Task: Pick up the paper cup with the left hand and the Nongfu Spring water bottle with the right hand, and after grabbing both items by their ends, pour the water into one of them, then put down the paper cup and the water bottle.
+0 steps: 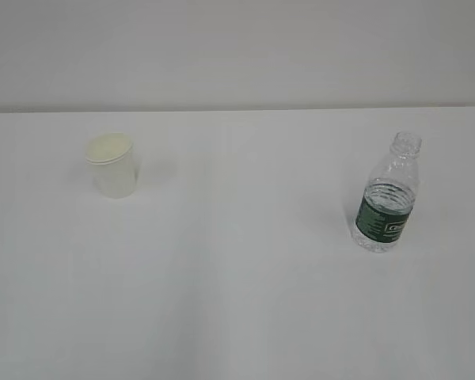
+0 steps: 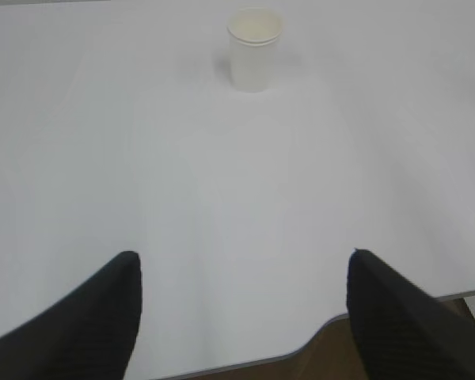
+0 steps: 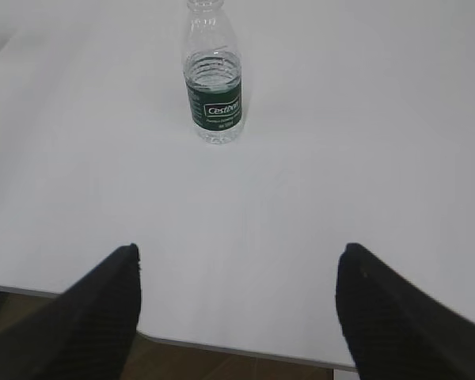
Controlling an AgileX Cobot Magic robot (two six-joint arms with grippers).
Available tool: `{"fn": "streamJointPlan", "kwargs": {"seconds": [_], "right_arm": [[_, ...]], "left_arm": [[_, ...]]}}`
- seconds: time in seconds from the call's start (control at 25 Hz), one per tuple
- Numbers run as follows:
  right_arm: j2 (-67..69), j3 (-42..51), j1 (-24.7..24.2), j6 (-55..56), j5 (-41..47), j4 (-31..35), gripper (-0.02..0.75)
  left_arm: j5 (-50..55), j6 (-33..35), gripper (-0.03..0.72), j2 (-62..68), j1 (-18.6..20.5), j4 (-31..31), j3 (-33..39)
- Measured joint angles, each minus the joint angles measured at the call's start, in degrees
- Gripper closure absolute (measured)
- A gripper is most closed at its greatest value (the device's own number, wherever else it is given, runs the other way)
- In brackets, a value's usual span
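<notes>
The left hand [image 2: 241,305] has its fingers [image 2: 87,317] spread wide with nothing between them, hanging over the near edge of the table [image 2: 222,198]. Straight ahead at twelve o'clock, well apart from the fingertips, the cup [image 2: 254,49] stands upright, mouth up. The right hand [image 3: 237,305] is likewise released and empty, fingers [image 3: 396,317] wide apart, and the bottle [image 3: 214,83] stands upright ahead of it at about eleven o'clock, also well off.

In the exterior view the cup [image 1: 112,165] sits at ten o'clock on the table [image 1: 237,301] and the bottle [image 1: 385,199] at three, well apart from each other; neither arm shows there.

The cup is probably very light and thin-walled: a hard squeeze would likely crush it, so a gentle hold low on the wall, clear of the rolled rim, seems best. The bottle looks soft and ribbed, uncapped, with water up to about the shoulder; squeezing could push water out. Gripping the lower body, around or below the green label, should leave the neck free for pouring.
</notes>
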Motion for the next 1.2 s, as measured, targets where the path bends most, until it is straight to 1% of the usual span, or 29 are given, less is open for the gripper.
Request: {"fn": "streamJointPlan", "kwargs": {"seconds": [1.2], "right_arm": [[0.0, 0.0, 0.0, 0.0, 0.0, 0.0, 0.164]], "left_arm": [[0.0, 0.0, 0.111, 0.0, 0.0, 0.0, 0.0]]}}
